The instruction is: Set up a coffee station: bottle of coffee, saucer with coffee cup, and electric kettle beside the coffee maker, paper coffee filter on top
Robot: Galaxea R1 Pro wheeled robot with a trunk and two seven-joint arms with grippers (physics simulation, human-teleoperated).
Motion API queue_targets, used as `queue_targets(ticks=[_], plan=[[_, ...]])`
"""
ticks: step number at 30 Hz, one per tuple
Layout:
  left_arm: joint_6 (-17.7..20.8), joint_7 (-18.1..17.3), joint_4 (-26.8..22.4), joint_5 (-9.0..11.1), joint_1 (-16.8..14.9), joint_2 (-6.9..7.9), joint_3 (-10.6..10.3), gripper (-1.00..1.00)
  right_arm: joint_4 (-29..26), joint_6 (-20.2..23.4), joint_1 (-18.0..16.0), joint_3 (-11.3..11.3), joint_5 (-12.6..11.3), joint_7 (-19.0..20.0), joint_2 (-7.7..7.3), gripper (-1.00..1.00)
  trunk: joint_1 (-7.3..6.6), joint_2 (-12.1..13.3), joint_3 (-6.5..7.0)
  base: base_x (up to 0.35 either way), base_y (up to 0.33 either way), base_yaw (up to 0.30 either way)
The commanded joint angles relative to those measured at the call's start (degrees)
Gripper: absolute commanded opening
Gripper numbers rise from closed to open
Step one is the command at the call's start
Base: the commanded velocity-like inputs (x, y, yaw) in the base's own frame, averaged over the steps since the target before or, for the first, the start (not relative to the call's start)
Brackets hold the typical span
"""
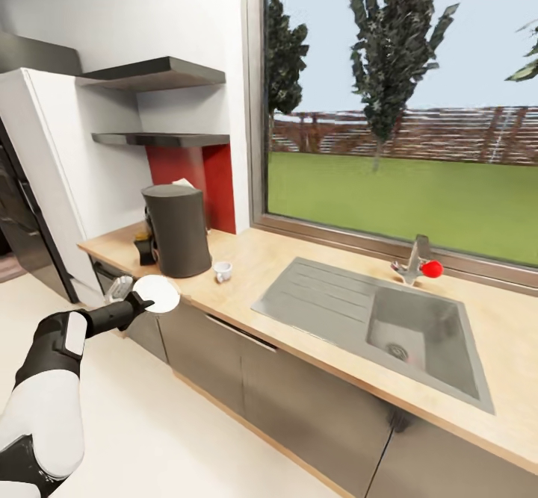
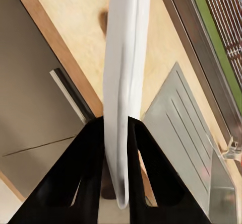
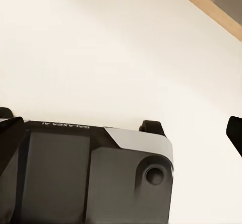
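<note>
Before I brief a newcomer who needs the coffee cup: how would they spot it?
Find the long wood countertop under the window. Left of the steel sink stands a dark coffee maker; the coffee cup sits just right of its base, tiny, white, loop-handled.

head view is looking down from high across the kitchen countertop toward the window | left wrist view is peering close along its fingers, sharing the sink | right wrist view is facing the floor
</note>
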Motion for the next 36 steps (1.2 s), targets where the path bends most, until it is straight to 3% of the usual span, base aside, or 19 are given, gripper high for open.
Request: queue_targets(ticks=[1,12,14,18,22,26,32,36], plan=[[0.44,0.17,0.00,0.44,-0.06,0.01,0.13,-1.00,-0.11,0.34,-0.04,0.48,-0.40,-0.31,0.00,1.00,0.07,-0.12,-0.08,0.256,0.254,-0.153],[0.35,0.09,0.00,0.44,0.10,-0.16,0.14,-1.00,-0.04,0.34,0.74,0.48,-0.40,-0.16,0.00,1.00,0.07,-0.12,0.21,0.237,0.273,-0.225],[0.35,0.08,0.00,0.44,0.11,-0.17,0.14,-1.00,-0.04,0.34,2.45,0.48,-0.40,-0.03,-0.03,1.00,0.07,-0.12,0.21,0.231,0.280,-0.257],[0.37,0.15,0.00,0.44,0.12,-0.17,0.15,-1.00,-0.03,-0.06,10.55,0.48,-0.23,1.96,-0.73,1.00,0.07,-0.12,0.21,0.231,0.280,-0.168],[0.36,0.17,0.00,0.44,0.19,-0.08,0.20,-1.00,-0.03,-2.63,13.78,0.52,0.01,5.05,-1.73,1.00,0.07,-0.12,0.21,0.231,0.280,-0.029],[0.45,0.10,0.00,0.44,0.20,0.00,0.22,-1.00,-0.10,-3.69,14.56,0.49,-0.01,8.50,-1.89,1.00,0.07,-0.12,0.21,0.231,0.279,-0.004],[0.59,0.08,0.00,0.44,0.32,-0.01,0.16,-1.00,-0.12,-3.79,14.63,0.48,-0.06,8.82,-1.77,1.00,0.07,-0.12,0.21,0.079,0.086,-0.038],[0.69,-0.01,0.00,0.51,2.65,-0.26,0.14,-1.00,-0.17,-3.79,14.63,0.48,-0.10,8.83,-1.79,1.00,0.07,-0.12,0.22,0.005,0.005,-0.226]])
